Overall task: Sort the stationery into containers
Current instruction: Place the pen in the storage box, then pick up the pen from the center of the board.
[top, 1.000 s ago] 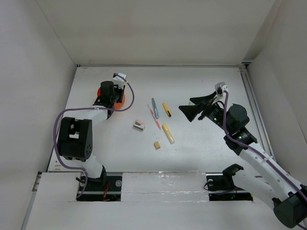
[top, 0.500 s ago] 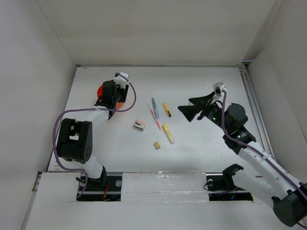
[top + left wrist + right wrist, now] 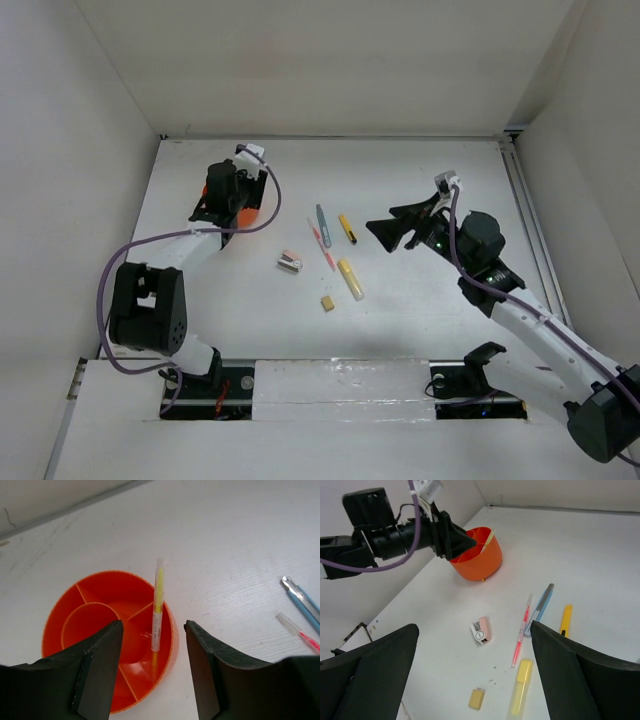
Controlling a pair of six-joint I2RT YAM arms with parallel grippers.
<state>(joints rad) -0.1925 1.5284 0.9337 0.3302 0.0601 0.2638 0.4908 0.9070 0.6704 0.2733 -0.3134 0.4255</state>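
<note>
Left gripper: is hovering right over the orange cup, jaws partway apart and gripping nothing.
Pale yellow pen: is standing in an outer compartment of the cup, leaning on the rim with its top end poking out past the edge.
Right gripper: is hanging empty with jaws spread wide, just to the right of the loose stationery.
Pieces waiting on the table: pink-grey block, tan eraser, pale yellow marker, pink-red pen, grey-blue pen, yellow pen.
Risk 1: the leaning pen is sitting between the left jaws as the wrist camera sees it. A sideways pull-away is likely to clip its protruding end and flick it out of the cup.
Risk 2: the cup is looking light and unanchored. A finger brushing its wall is likely to slide or tip it.
Risk 3: the pink-red and grey-blue pens are lying nearly touching. Wide jaws coming down there are likely to catch both or roll one off.
Risk 4: the pens are lying flat and thin, so a shallow pinch is likely to slip.
Risk 5: both arms are sharing one cup. A delivery from the right while the left is parked above it is risking a collision.
</note>
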